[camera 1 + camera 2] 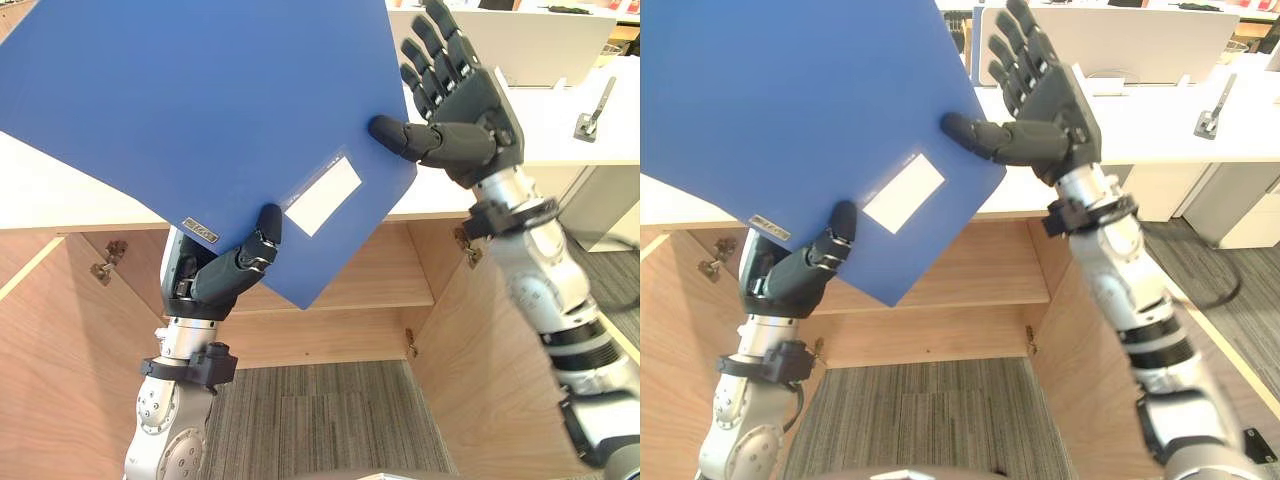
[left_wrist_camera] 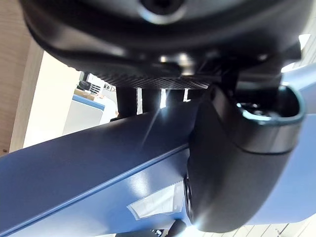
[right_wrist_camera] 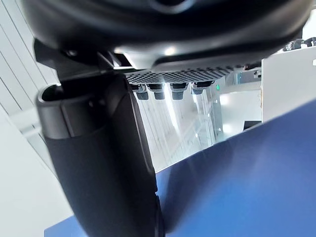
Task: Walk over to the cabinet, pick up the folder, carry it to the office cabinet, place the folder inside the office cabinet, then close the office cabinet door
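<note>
Folder [image 1: 200,120] up, pinched in the left hand [image 1: 225,278]; the right hand [image 1: 470,120], fingers straight, steadies its right edge. Open cabinet [image 1: 380,260] beyond: placing and door-closing apparently left.

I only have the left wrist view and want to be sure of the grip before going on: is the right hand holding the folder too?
Observer: No. The right hand is open with its fingers straight up; just its thumb tip touches the folder at its right edge.
Operator: How does the folder sit overall?
Observer: Tilted, with one corner pointing down. The left hand pinches it along the lower edge, left of that corner.
Operator: And the cabinet?
Observer: The wooden cabinet stands open directly below the folder, with a shelf inside.
</note>
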